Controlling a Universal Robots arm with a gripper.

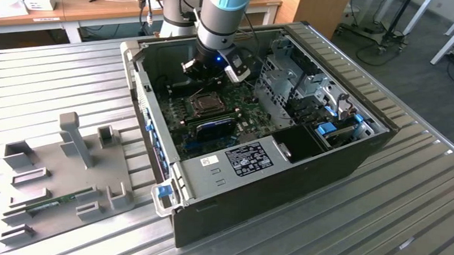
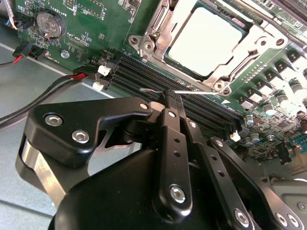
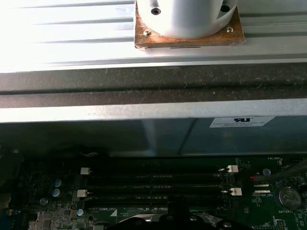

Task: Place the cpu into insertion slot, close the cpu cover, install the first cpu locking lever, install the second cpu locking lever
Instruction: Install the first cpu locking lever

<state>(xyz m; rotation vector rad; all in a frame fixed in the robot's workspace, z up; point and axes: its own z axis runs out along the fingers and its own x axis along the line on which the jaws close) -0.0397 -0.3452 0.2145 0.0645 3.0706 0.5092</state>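
Fingers [image 2: 167, 109] of my gripper [image 2: 172, 98] are pressed together, tips touching a thin wire locking lever [image 2: 152, 89] beside the black memory slots [image 2: 139, 72]. The cpu [image 2: 204, 40] lies in the insertion slot [image 1: 210, 104] under the lowered cpu cover [image 2: 160, 28], on the green motherboard [image 2: 86, 43] inside the open computer case [image 1: 347, 160] on the table [image 1: 55, 76].

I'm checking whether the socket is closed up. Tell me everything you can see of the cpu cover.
The cpu cover is a thin silvery metal frame with a hollow centre. In the second wrist view it appears to lie flat, closed down around the cpu, whose pale top shows through the opening. A thin wire lever runs beside its edge toward the memory slots. The shut tool sits at that lever, apart from the cover.
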